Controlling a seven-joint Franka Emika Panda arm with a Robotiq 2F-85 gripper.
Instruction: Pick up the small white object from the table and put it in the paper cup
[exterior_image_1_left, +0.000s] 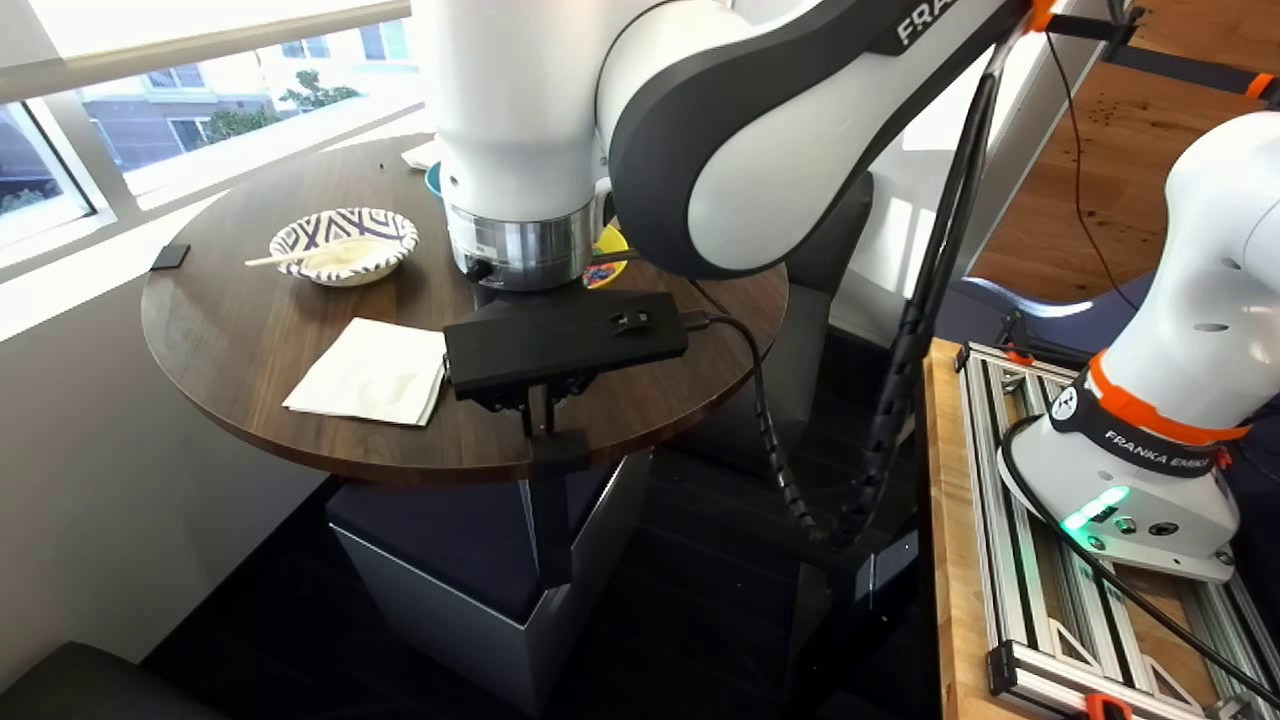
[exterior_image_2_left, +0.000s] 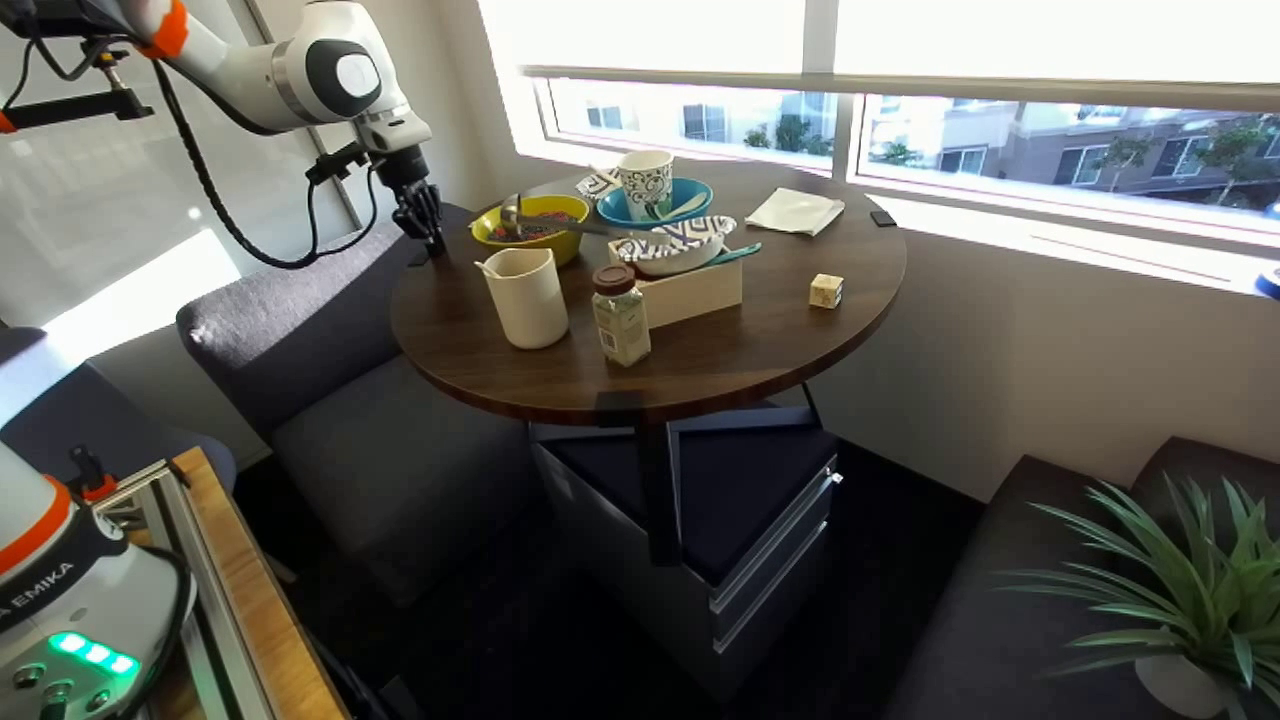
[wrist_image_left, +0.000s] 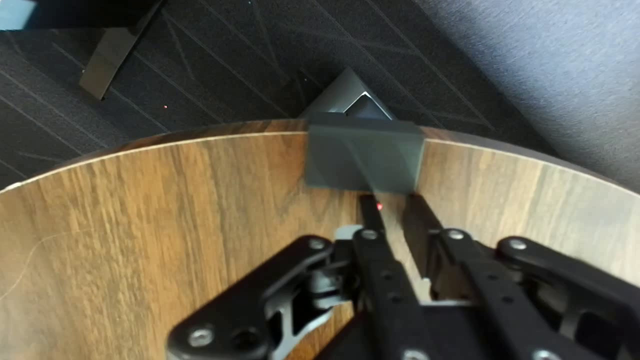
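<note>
A small off-white cube (exterior_image_2_left: 826, 291) with markings sits on the round wooden table (exterior_image_2_left: 780, 355), near its edge; it is the only small whitish object I see there. The plain cream-white jug (exterior_image_2_left: 525, 298) stands upright near the table's front left, something thin at its rim. The arm hides both in an exterior view. My gripper (exterior_image_2_left: 438, 250) points down at the table's edge, beyond the yellow bowl and far from the cube. In the wrist view my gripper (wrist_image_left: 392, 200) has its fingers slightly apart, nothing visible between them, beside a dark edge bracket (wrist_image_left: 364, 152).
A yellow bowl (exterior_image_2_left: 530, 228), a blue bowl (exterior_image_2_left: 606, 212) holding a swirl-patterned cup (exterior_image_2_left: 647, 185), a spice jar (exterior_image_2_left: 621, 318) and a cream box (exterior_image_2_left: 695, 293) under a patterned bowl (exterior_image_2_left: 676, 250) crowd the table. Folded napkins (exterior_image_1_left: 370, 372) lie near my arm.
</note>
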